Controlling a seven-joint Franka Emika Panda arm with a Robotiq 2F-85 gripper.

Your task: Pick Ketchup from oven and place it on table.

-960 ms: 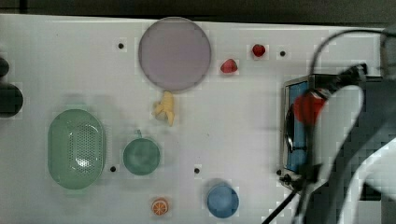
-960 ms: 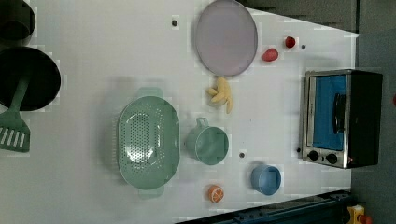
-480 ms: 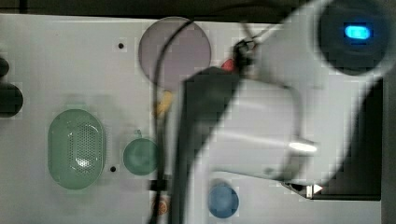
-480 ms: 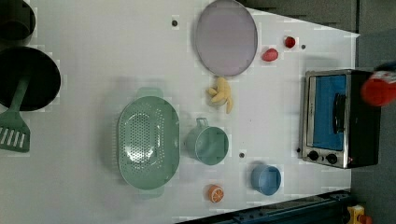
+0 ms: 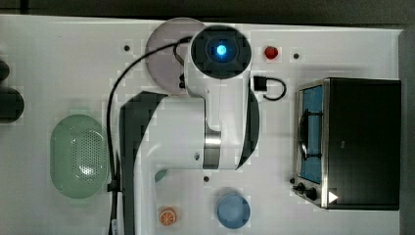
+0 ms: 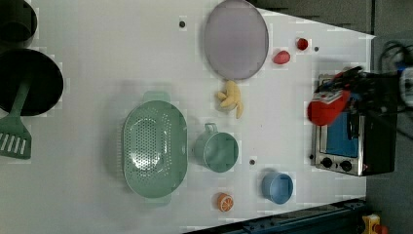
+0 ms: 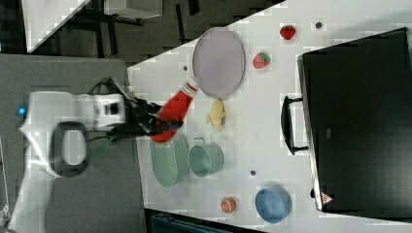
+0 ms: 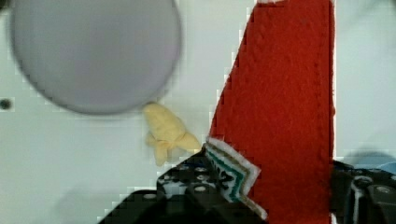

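My gripper (image 7: 156, 121) is shut on the ketchup (image 7: 173, 112), a red bottle held tilted in the air with its white cap toward the purple plate (image 7: 218, 63). In the wrist view the ketchup (image 8: 285, 102) sits between the dark fingers (image 8: 196, 186), with the banana (image 8: 168, 133) and the white table (image 8: 93, 177) beneath. In the left view the ketchup (image 6: 327, 108) hangs by the oven (image 6: 355, 141) front. The black oven (image 5: 364, 142) with its blue door stands at the top view's right. The white arm (image 5: 215, 112) covers the table (image 5: 58, 63) middle.
On the table are a green colander (image 6: 155, 148), a green cup (image 6: 217, 150), a blue bowl (image 6: 277, 187), an orange half (image 6: 224, 201), two strawberries (image 6: 281, 57) and the banana (image 6: 230, 97). A black pan (image 6: 29, 80) and a green spatula (image 6: 14, 141) lie at the left view's left.
In the top view the arm has swung from the oven over the middle of the table. In the left view the ketchup has come in beside the oven front.
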